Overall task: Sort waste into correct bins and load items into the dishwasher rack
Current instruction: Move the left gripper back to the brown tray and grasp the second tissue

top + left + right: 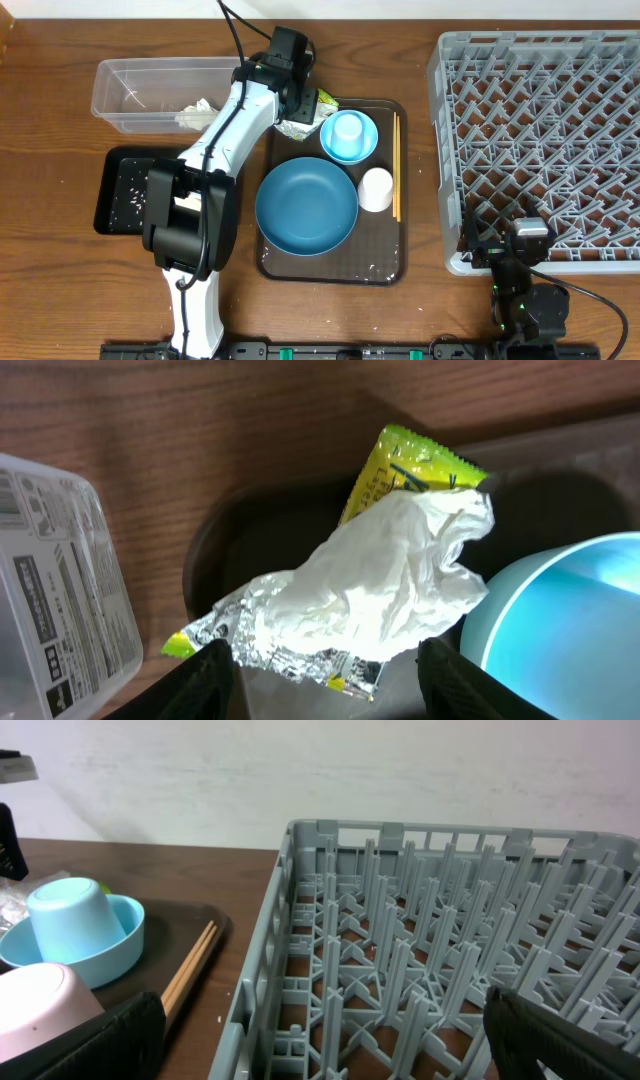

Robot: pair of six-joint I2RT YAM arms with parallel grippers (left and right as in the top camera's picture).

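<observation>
Here, seen from overhead, the brown serving tray sits mid-table, with the dishwasher rack at its 3 o'clock, the clear tub at its 10 o'clock and the black tray at its 9 o'clock. White paper wads lie in the tub's corner nearest the serving tray, and rice grains speckle the black tray.

On the serving tray, the dark-blue bowl fills the 7 o'clock part. The white cup touches the bowl at its 3 o'clock. The light-blue cup stands upside down in the light-blue saucer at 12 o'clock. The chopsticks lie along the 3 o'clock edge. A few white grains lie scattered near the 6 o'clock rim.

The left gripper hangs over the tray's 11 o'clock corner. Its fingers are partly open, pinching nothing. Between them lies the green-yellow snack wrapper with its silver inside showing. A crumpled white paper wad rests on top of it, just beside the saucer.

The right gripper sits low at the rack's 6 o'clock edge, with its fingers parted and empty. It faces the rack's pegs, and the cups and chopsticks are off at its 9 o'clock.
</observation>
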